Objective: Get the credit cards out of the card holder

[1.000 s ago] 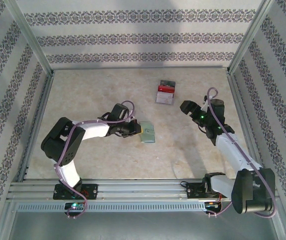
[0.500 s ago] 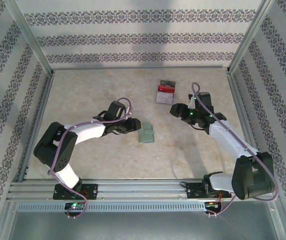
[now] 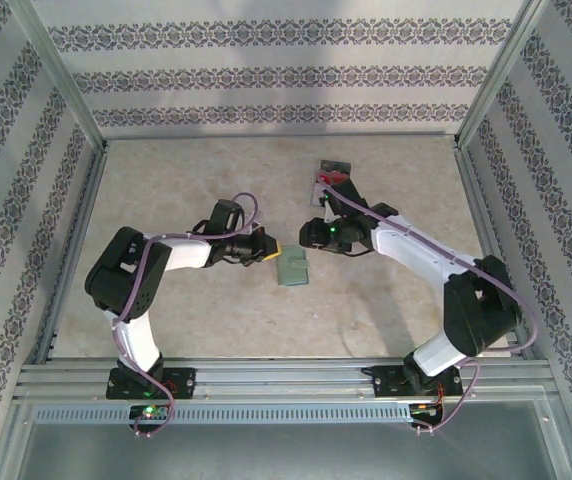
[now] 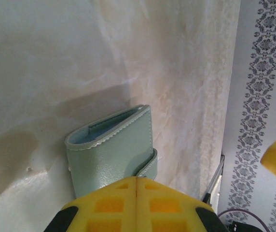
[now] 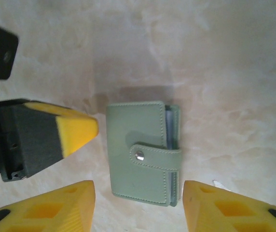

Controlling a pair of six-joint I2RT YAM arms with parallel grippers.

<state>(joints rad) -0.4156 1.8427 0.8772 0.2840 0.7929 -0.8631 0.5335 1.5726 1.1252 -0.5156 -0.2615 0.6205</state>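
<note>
Grey-green leather bifold card holder (image 5: 143,152) flat on marbled surface (image 5: 225,58); right pincer (image 5: 138,187) half-wide, straddling it from above; left pincer (image 4: 136,182) closed empty, just beside

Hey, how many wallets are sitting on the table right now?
1. The small grey-green stitched wallet, strap snapped shut, lies mid-table beside the shut left gripper, beneath the open right gripper. The red and grey stack farther back is cards. The right arm hides some table.
</note>
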